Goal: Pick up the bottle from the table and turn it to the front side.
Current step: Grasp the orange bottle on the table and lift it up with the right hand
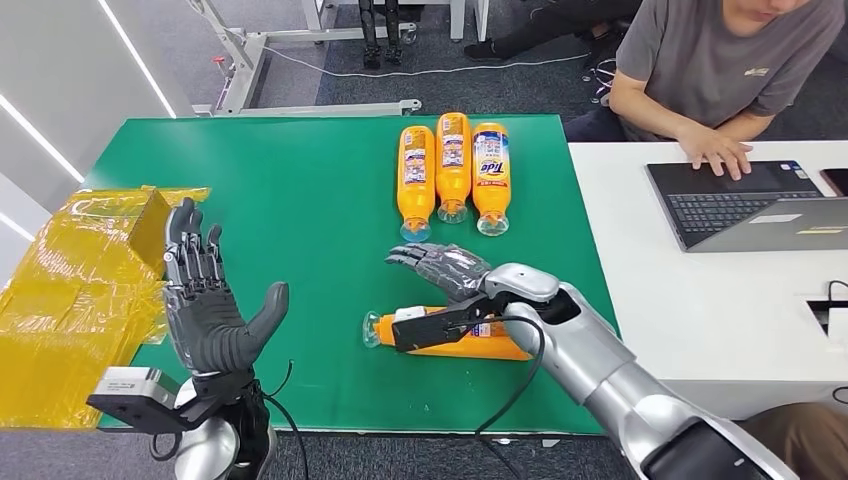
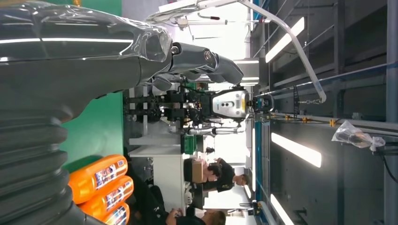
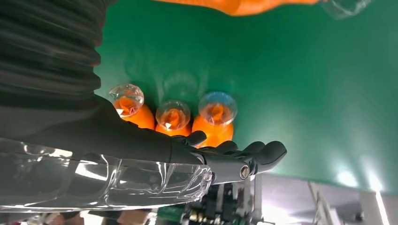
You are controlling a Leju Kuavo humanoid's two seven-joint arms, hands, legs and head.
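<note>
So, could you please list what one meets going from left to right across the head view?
Yellow wrapped box → left hand → lone orange bottle under the right hand, with three orange bottles side by side farther back → white table → laptop with a person's hand on it.

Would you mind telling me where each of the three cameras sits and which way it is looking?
Head view: high on the body, facing forward and down at the green table; shows the raised open left hand and the right hand above a lying bottle.
Left wrist view: behind the left hand, looking across the room at a standing robot.
Right wrist view: behind the right hand, facing the row of three bottles.
Shared: all three show that row.
</note>
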